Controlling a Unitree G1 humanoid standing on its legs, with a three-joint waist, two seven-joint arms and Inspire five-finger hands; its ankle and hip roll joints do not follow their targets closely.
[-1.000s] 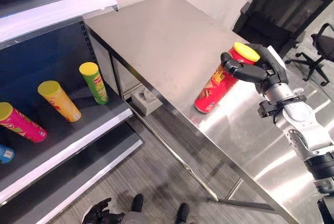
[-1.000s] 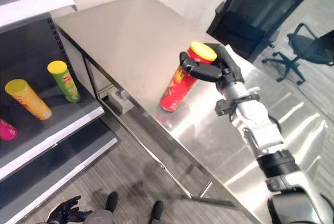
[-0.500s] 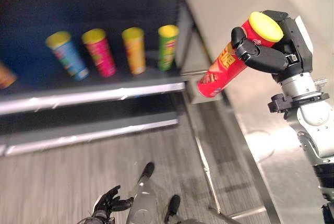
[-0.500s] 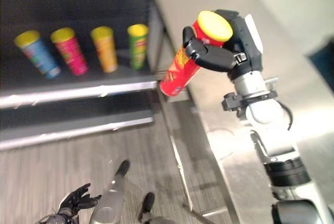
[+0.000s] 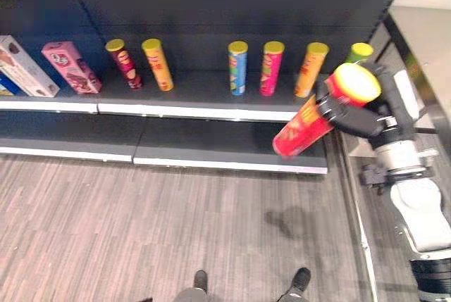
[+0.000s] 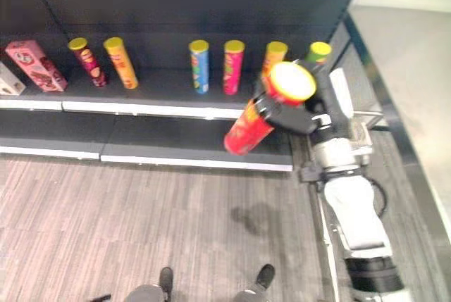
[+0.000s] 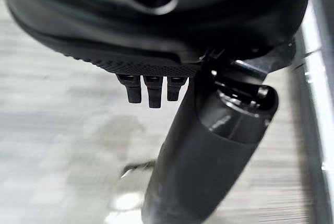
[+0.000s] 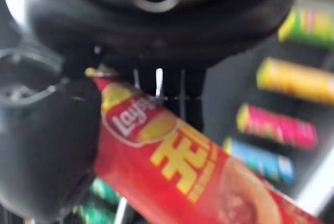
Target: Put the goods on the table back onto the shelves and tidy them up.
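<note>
Up in the air before the shelf (image 5: 211, 108), the right hand (image 5: 366, 108) grips the red can (image 5: 306, 129) near its yellow lid. Its long axis tilts, lid toward the camera, base down toward the lower shelf edge.

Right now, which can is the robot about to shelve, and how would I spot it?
Look at the dark shelf with its row of upright cans. In front of its right end, the right hand grips a red can near its yellow lid. It alone is red, tilted and off the shelf.
</note>
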